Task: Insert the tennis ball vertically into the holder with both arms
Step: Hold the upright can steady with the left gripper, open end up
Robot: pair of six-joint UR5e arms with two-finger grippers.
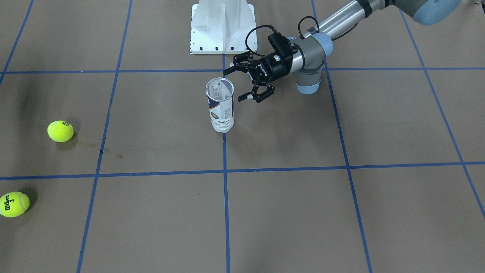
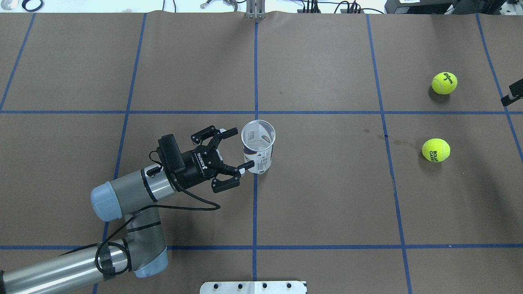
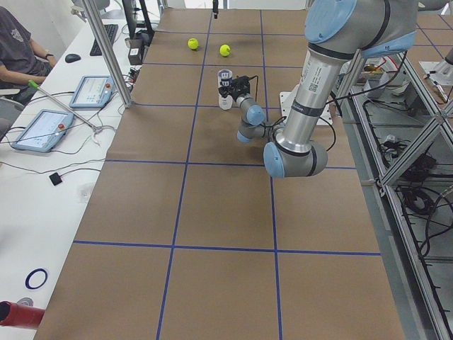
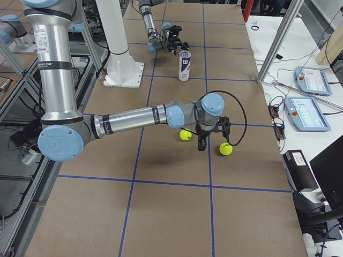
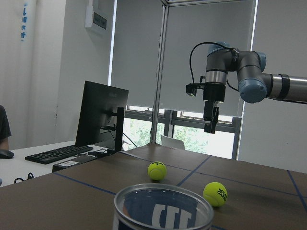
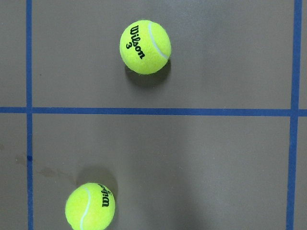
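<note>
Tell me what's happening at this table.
The left hand is open right beside the upright holder and has not closed on it. The holder's top is open and it looks empty. Both tennis balls lie loose on the table, off to the robot's right. The right hand hangs above them, pointing down and holding no ball. It is open.

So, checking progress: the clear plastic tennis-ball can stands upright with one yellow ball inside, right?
No, the clear plastic tennis-ball can stands upright but empty; the overhead view shows both yellow tennis balls lying on the brown table.
</note>
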